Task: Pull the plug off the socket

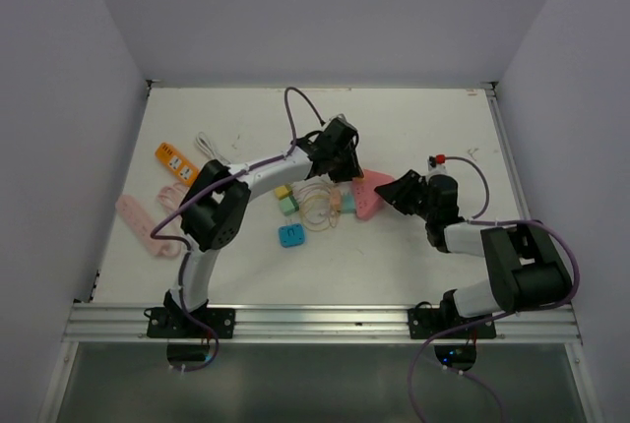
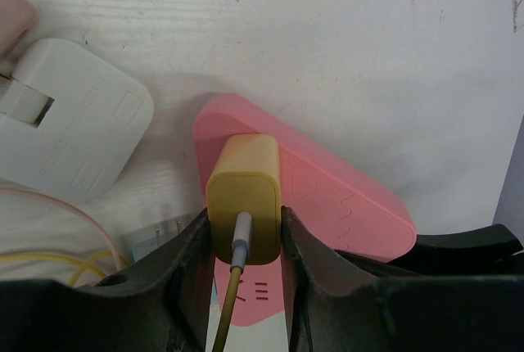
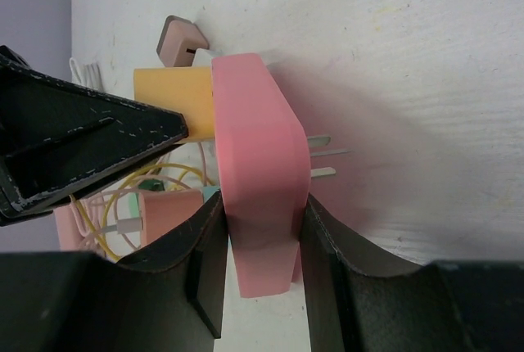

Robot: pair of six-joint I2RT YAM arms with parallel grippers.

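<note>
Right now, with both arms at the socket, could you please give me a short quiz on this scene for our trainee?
1. True or false: the left gripper is shut on the yellow plug.
2. What does the right gripper clamp? A) pink socket B) white charger C) blue cube
3. Is the plug free of the socket yet?
Key: 1 true; 2 A; 3 no, it sits flush against the socket.

We've got our left gripper clamping the yellow plug, seated on the pink socket; white adapter left of it.
</note>
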